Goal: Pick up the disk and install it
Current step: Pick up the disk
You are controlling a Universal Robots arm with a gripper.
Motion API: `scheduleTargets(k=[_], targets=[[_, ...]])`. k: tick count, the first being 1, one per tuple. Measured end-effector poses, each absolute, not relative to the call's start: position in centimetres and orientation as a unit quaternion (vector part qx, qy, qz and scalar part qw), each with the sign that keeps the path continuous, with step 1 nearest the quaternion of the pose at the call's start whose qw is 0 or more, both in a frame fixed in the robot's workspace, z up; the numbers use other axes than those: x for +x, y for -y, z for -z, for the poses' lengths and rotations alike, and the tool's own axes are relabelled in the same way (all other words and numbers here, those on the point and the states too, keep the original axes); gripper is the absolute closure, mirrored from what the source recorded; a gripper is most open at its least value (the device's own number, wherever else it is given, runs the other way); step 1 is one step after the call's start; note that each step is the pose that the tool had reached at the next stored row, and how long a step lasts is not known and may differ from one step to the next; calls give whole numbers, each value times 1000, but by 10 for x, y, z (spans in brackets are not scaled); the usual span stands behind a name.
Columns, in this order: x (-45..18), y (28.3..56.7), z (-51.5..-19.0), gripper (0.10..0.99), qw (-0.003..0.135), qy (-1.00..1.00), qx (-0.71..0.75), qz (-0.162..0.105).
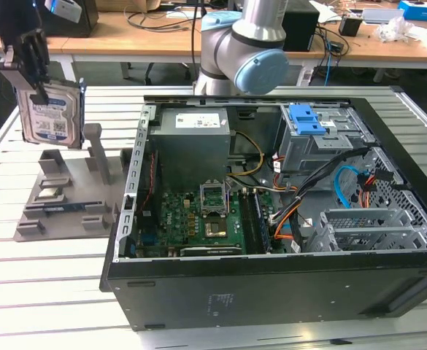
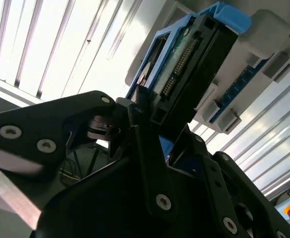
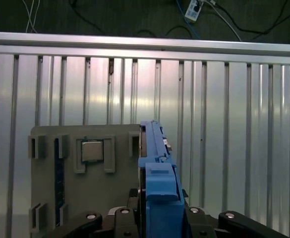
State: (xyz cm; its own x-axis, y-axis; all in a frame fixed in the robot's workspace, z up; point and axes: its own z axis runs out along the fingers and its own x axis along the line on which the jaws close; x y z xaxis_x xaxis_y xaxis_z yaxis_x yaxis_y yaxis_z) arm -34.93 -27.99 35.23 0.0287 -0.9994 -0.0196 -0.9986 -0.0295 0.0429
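Above the grey fixture [image 1: 60, 193], clear of it, the disk [image 1: 50, 109] hangs upright on its edge. It is a flat silver drive with a white-and-blue label on its broad face and a blue plastic carrier bracket around its rim. In the second wrist view its dark connector end with a row of pins faces the camera. The gripper [image 1: 32, 73] is closed on the disk's upper end, with black fingers pressed against its two flat faces.

The fixture lies on a worktop [image 1: 23, 292] of silver slatted metal profiles. It has several moulded pockets and upright posts. One pocket holds a single square processor chip [image 3: 92, 151].

Beside the fixture, on the exterior view's right, stands one open black computer case [image 1: 271, 292]. The case shows one green motherboard [image 1: 198, 219], one grey power-supply box [image 1: 195, 138] and one blue latch [image 1: 306, 120] on a metal drive cage. One robot arm [image 1: 249, 51] rises behind the case. Beyond the fixture run wooden desks [image 1: 162, 40] strewn with cables and boxes.
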Motion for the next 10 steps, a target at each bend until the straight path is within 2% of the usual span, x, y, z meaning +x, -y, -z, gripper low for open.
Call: scheduleTargets(k=[10], targets=[[-349,278,-380,722,9,697,717,22]])
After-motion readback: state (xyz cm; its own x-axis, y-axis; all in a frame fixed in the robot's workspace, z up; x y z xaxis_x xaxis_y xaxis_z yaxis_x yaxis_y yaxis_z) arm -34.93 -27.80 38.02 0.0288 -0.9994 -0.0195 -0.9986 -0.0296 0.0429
